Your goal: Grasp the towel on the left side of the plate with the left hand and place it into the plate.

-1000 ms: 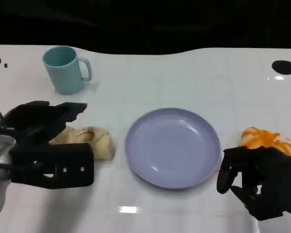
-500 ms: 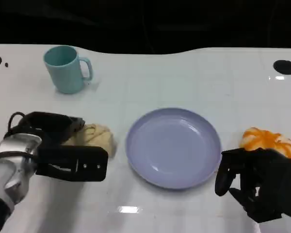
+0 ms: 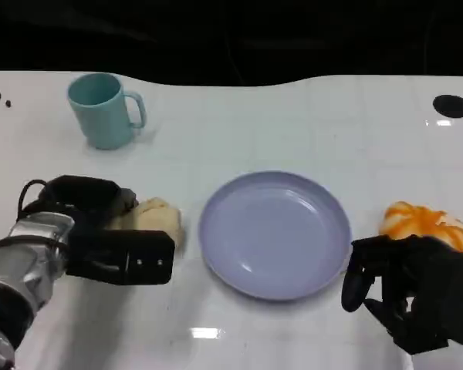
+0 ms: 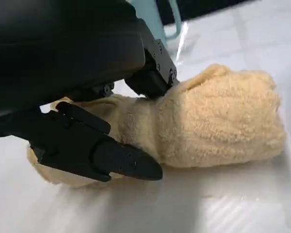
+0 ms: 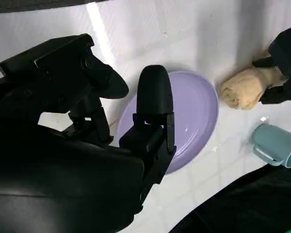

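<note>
The towel (image 3: 156, 220), a tan roll, is lying on the white tabletop (image 3: 293, 123) just left of the plate (image 3: 275, 233). Its long axis is running left to right, one rounded end pointing at the plate's rim. The left hand (image 3: 100, 231) is sitting over the towel's left part; in the left wrist view its fingers (image 4: 102, 155) are closing around the roll (image 4: 218, 121), touching it on both sides. A teal mug (image 3: 102, 109) is standing well behind the towel. The right hand (image 3: 413, 297) is hovering at the plate's right, fingers curling loosely on nothing, just before an orange thing (image 3: 420, 222).
</note>
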{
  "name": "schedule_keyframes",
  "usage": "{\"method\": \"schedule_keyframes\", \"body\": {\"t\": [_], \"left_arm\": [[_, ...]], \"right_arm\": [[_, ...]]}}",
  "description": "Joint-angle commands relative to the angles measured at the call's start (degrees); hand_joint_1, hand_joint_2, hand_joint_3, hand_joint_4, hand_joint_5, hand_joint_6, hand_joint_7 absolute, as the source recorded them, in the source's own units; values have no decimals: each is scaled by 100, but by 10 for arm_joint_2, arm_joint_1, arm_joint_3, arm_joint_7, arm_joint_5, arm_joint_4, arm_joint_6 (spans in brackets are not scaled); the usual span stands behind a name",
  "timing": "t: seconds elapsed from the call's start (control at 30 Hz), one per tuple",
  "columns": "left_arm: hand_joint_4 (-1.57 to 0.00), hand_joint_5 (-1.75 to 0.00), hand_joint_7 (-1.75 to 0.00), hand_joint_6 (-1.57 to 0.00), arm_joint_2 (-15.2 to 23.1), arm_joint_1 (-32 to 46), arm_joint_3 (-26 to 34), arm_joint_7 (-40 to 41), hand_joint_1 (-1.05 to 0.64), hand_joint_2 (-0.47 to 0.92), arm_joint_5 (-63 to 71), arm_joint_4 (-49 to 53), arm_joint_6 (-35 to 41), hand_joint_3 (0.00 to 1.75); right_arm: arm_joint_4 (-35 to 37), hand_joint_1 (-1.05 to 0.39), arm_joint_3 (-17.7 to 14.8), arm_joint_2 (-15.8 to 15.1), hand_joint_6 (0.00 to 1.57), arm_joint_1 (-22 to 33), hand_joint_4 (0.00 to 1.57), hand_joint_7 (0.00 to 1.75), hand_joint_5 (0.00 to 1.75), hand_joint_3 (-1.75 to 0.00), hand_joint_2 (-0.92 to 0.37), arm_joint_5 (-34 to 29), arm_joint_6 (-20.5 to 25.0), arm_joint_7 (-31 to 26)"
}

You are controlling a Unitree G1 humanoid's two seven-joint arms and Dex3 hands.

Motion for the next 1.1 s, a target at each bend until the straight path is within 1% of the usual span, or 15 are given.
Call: {"method": "schedule_keyframes", "body": {"t": [0.03,0.1,0.2,0.3,0.37,0.4,0.5,0.6,0.73,0.77,0.83,0.9,0.93,1.03,1.1], "left_arm": [[-87,-171,-139,-76,8,8,4,72,-21,91,-4,17,-31,32],[-85,-174,-162,-65,7,11,5,84,-22,90,-6,18,-36,36],[-82,-175,-173,-57,5,14,9,89,-22,88,-11,14,-31,37],[-84,-175,-167,-59,-1,24,21,112,-22,84,-17,-4,-11,44],[-87,-175,-170,-58,-5,33,32,135,-20,70,-22,-20,0,70],[-88,-175,-168,-58,-7,36,38,142,-20,68,-24,-29,5,74],[-90,-175,-171,-58,-12,41,51,138,-21,69,-30,-63,26,74],[-88,-175,-174,-54,-16,45,64,110,-23,73,-40,-111,54,63],[-88,-175,-175,-55,-19,57,69,95,-21,70,-45,-171,63,61],[-88,-175,-175,-56,-21,60,70,90,-20,68,-45,-188,63,65],[-89,-175,-175,-59,-27,64,70,75,-22,58,-46,-224,67,89],[-89,-175,-175,-59,-32,66,69,60,-24,54,-44,-252,76,96],[-89,-175,-175,-59,-36,66,68,52,-24,53,-42,-265,82,97],[-86,-175,-166,-60,-46,63,62,21,-26,60,-38,-297,95,74],[-85,-175,-169,-58,-53,62,57,12,-23,65,-36,-308,91,66]], "right_arm": [[-4,-1,-8,-9,68,1,70,141,174,-105,-59,1,0,3],[-4,-1,-8,-10,68,3,70,141,174,-105,-59,1,-1,3],[-6,-1,-7,-10,68,4,71,141,174,-105,-59,0,0,2],[-10,-1,-6,-10,68,3,71,141,174,-105,-59,-2,8,1],[-12,-1,-4,-10,69,2,71,141,174,-104,-59,-4,12,1],[-11,-1,-5,-10,69,2,71,141,174,-104,-59,-3,12,1],[-10,-1,-5,-10,68,2,71,140,174,-103,-60,-2,10,2],[-10,-1,-3,-10,68,0,71,140,173,-102,-60,-4,12,2],[-9,-1,-4,-9,68,0,70,140,173,-102,-61,-1,11,2],[-9,-1,-4,-9,68,0,70,140,173,-102,-61,-2,11,2],[-10,-1,-2,-10,68,0,70,140,173,-102,-61,-4,9,1],[-10,-1,-1,-10,68,0,70,140,173,-102,-60,-5,9,1],[-11,-1,-1,-9,68,-1,71,140,173,-102,-60,-4,11,1],[-12,-1,-2,-8,68,-1,71,140,173,-103,-60,-2,12,2],[-12,-1,-2,-7,68,-1,71,140,173,-104,-59,-1,14,1]]}}
